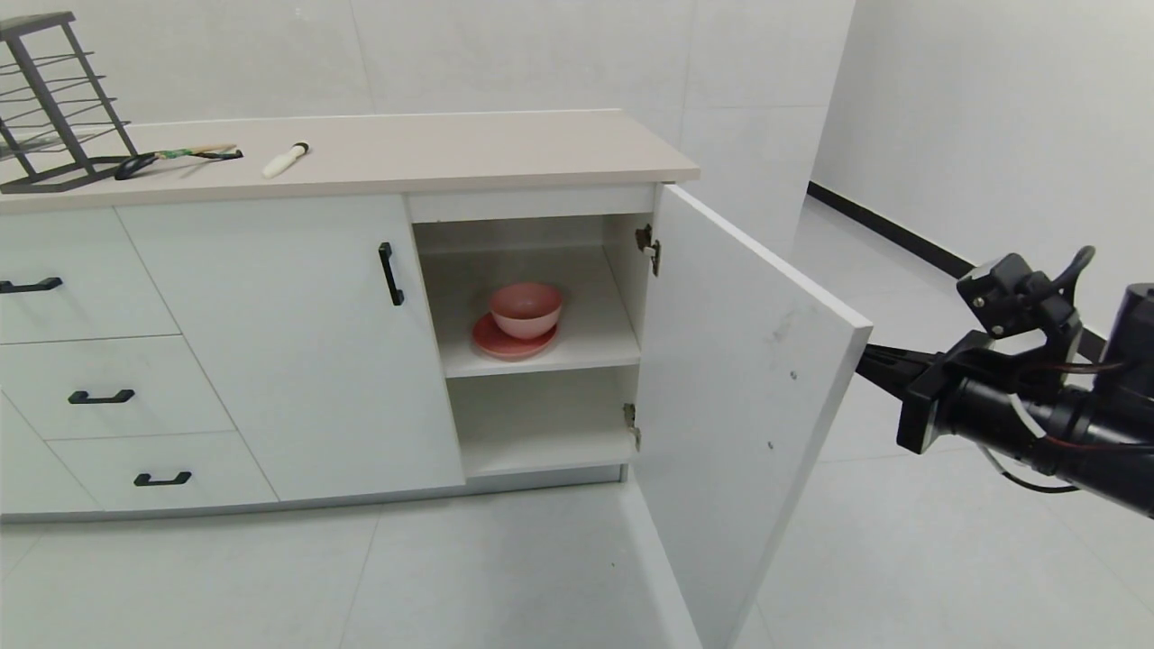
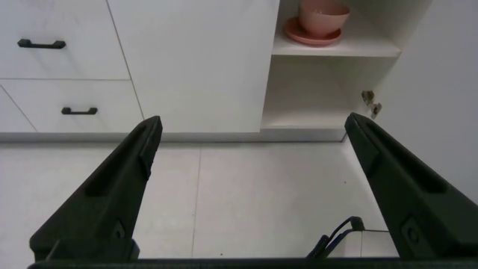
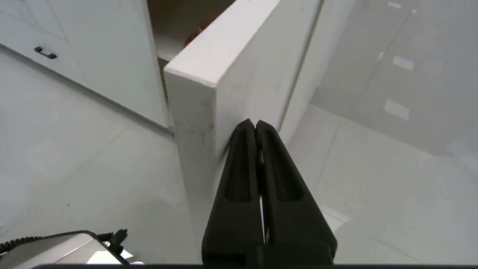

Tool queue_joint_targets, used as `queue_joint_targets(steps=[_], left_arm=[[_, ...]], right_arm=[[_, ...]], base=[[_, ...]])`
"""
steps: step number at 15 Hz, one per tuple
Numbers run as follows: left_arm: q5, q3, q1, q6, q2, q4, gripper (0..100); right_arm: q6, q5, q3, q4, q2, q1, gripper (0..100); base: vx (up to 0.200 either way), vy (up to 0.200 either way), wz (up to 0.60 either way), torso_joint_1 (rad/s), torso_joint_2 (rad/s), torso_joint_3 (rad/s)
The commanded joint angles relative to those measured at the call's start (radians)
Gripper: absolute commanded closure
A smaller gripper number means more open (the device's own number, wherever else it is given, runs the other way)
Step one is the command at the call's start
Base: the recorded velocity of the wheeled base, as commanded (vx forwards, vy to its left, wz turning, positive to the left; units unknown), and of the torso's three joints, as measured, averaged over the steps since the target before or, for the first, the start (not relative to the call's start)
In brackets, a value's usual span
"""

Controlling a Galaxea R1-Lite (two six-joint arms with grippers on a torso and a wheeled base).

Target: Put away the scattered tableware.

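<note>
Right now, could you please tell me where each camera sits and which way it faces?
Head: on head, looks down at cabinet, open door; right arm at right.
Left wrist: low, facing cabinet; open left gripper frames it.
Right wrist: behind shut right gripper, facing door's edge.
Shared: head and left wrist both show bowl on plate.

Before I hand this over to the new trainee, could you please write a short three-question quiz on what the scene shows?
1. True or false: the pink bowl sits on the pink plate on the upper shelf.
2. The right gripper is: A open, B shut and empty, C holding a spoon.
3. Fill in: the left gripper is ____.
Key: 1 true; 2 B; 3 open.
</note>
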Motion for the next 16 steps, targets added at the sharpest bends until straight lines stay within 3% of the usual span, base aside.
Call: queue_joint_targets(steps=[1, 11, 16], left_arm=[[-0.001, 0.0, 0.0, 0.0, 0.001, 0.0, 0], [-0.001, 0.0, 0.0, 0.001, 0.001, -0.002, 0], [-0.001, 0.0, 0.0, 0.001, 0.001, -0.002, 0]], right_arm=[[0.001, 0.002, -0.002, 0.0, 0.003, 0.038, 100], [0.015, 0.056, -0.161, -0.086, 0.221, 0.158, 100], [0.015, 0.071, -0.226, -0.104, 0.273, 0.17, 100]], base=[[0.0, 0.0, 0.0, 0.0, 0.0, 0.0], [0.0, 0.0, 0.0, 0.0, 0.0, 0.0], [0.0, 0.0, 0.0, 0.0, 0.0, 0.0]])
